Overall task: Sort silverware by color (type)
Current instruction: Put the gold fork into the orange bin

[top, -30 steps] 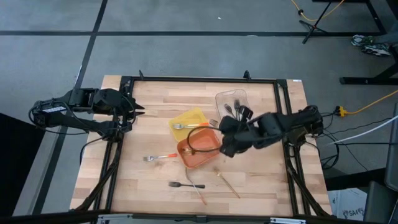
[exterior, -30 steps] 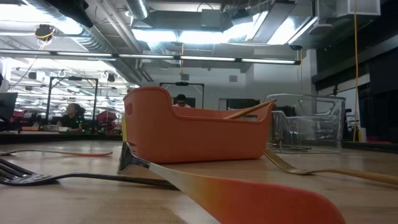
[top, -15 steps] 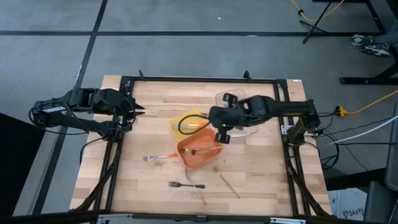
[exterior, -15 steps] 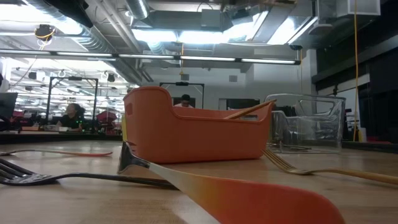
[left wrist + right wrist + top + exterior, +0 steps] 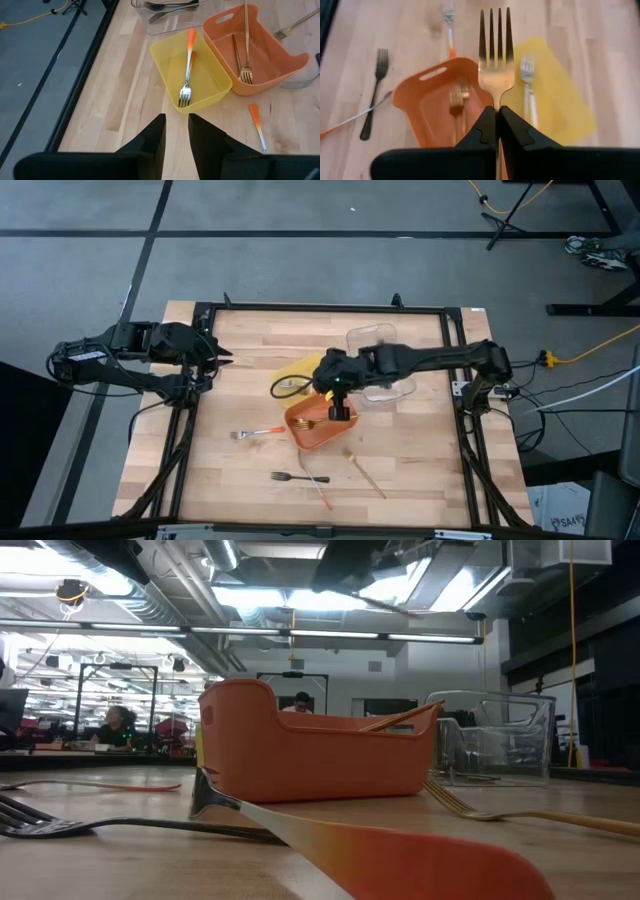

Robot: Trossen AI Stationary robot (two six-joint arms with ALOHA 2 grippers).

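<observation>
My right gripper [image 5: 340, 408] hovers over the orange tray [image 5: 308, 438], shut on a gold fork [image 5: 495, 75] whose tines stick out ahead of the fingers. The orange tray holds gold forks [image 5: 245, 50]. In the yellow tray [image 5: 170, 65] lies a silver fork with an orange handle [image 5: 188, 70]. The clear tray [image 5: 385, 340] holds black forks [image 5: 170, 5]. Loose on the table lie an orange-handled fork [image 5: 255, 433], a black fork [image 5: 298, 477] and a gold fork [image 5: 366, 475]. My left gripper [image 5: 222, 358] waits open at the table's left. My right gripper pinches the gold fork between its two fingers at the neck just behind the tines [image 5: 496, 100]. The fingers slant down from the table's right side, and the fork lies along them. It is lifted clear above the orange tray, tines leading.
Another orange-handled utensil [image 5: 320, 492] lies near the front edge beside the black fork. A black frame [image 5: 330, 307] runs around the wooden tabletop. Bare wood shows at the near left and near right of the table.
My right gripper has swung from the orange tray's right side toward the table's left and come down over that tray. Its wrist has rolled on the way. It has stayed shut throughout.
</observation>
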